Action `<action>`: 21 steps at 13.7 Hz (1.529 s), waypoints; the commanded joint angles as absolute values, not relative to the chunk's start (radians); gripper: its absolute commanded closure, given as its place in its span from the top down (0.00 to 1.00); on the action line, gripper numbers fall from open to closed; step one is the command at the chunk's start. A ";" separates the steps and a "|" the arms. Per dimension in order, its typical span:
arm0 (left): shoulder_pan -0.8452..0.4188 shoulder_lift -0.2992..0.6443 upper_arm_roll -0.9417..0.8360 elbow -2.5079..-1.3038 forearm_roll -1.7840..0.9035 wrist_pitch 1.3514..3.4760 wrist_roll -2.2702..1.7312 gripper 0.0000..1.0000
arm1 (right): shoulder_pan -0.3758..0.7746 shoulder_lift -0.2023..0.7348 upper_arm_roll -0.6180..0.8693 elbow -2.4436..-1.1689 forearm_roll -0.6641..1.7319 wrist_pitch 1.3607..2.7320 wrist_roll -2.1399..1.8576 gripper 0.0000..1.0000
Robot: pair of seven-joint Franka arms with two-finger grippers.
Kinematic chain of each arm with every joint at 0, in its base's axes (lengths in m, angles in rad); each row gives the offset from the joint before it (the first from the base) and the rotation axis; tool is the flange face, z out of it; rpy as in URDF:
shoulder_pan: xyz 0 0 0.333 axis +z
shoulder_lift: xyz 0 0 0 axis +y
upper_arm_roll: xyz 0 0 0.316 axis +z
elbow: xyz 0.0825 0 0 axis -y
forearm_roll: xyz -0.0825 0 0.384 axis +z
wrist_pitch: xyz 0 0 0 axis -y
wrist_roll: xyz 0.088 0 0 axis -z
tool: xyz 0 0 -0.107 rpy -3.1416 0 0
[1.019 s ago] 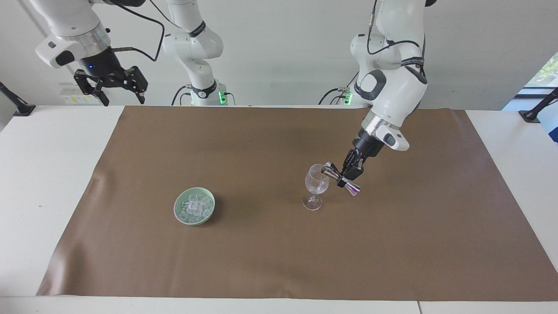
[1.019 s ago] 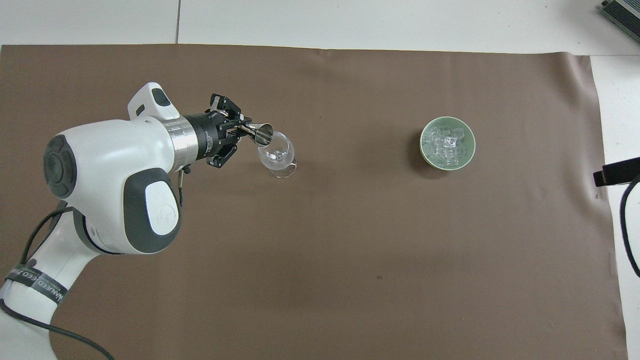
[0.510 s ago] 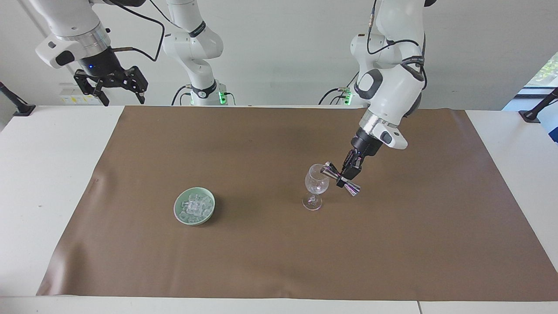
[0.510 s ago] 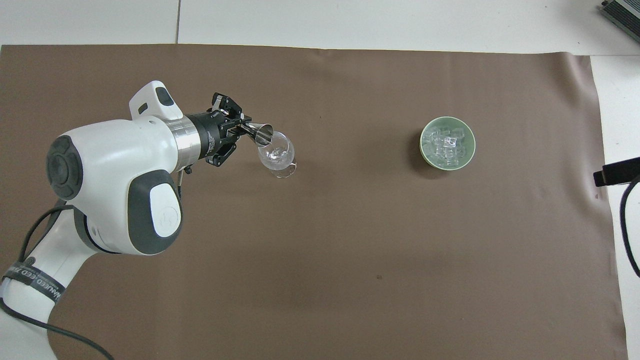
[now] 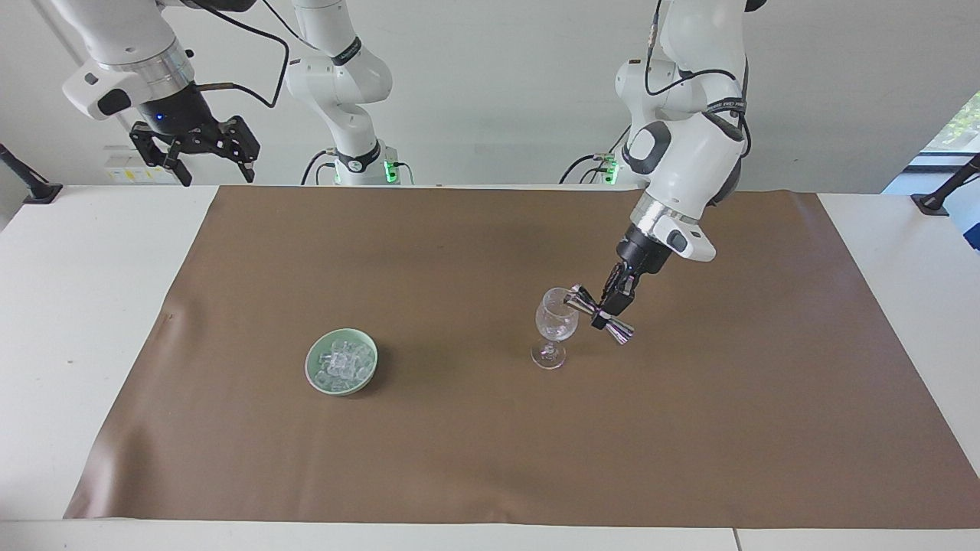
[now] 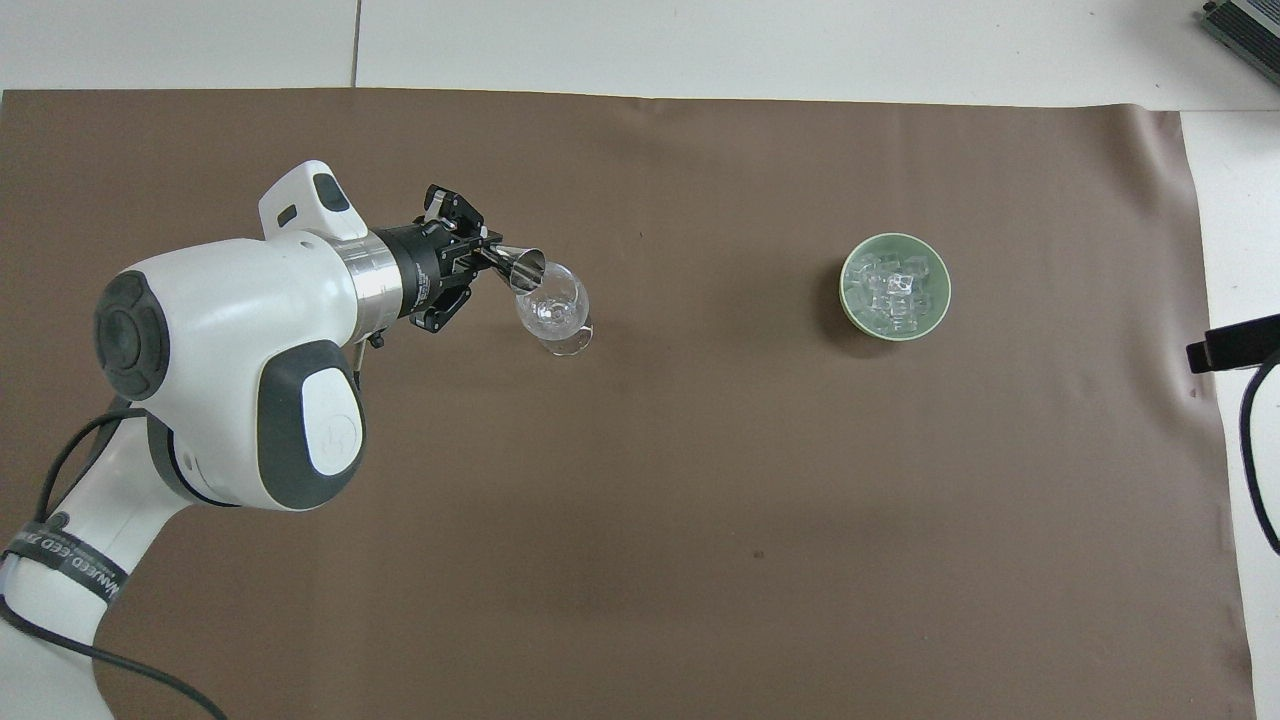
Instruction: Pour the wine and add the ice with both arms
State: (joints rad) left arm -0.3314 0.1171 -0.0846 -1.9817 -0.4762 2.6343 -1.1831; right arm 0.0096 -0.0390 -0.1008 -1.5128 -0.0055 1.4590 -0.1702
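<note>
A clear wine glass (image 5: 555, 327) (image 6: 553, 307) stands upright on the brown mat. My left gripper (image 5: 609, 310) (image 6: 470, 262) is shut on a silver double-cone jigger (image 5: 600, 314) (image 6: 520, 268), tipped on its side with one mouth at the glass rim. The ice (image 5: 342, 361) (image 6: 893, 293) lies heaped in a pale green bowl (image 5: 314, 373) (image 6: 848, 300), toward the right arm's end of the mat. My right gripper (image 5: 200, 157) hangs open and empty, raised over the table edge near its base; only a dark tip of it (image 6: 1232, 343) shows in the overhead view.
The brown mat (image 5: 490, 459) (image 6: 700, 560) covers most of the white table (image 5: 69, 306). A black clamp (image 5: 938, 195) stands at the table's corner by the left arm's end.
The left arm has stayed in place, keeping the jigger tipped at the glass rim. The right arm has not moved.
</note>
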 commanded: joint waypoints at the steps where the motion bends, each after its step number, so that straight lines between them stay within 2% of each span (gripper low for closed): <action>1: -0.348 0.124 -0.071 -1.970 -0.427 2.648 -1.201 0.00 | 0.017 -0.049 -0.109 -1.523 0.003 1.457 -0.184 1.00; 21: -0.348 0.138 -0.069 -1.956 -0.374 2.654 -1.203 0.00 | 0.017 -0.048 -0.109 -1.523 0.003 1.457 -0.184 1.00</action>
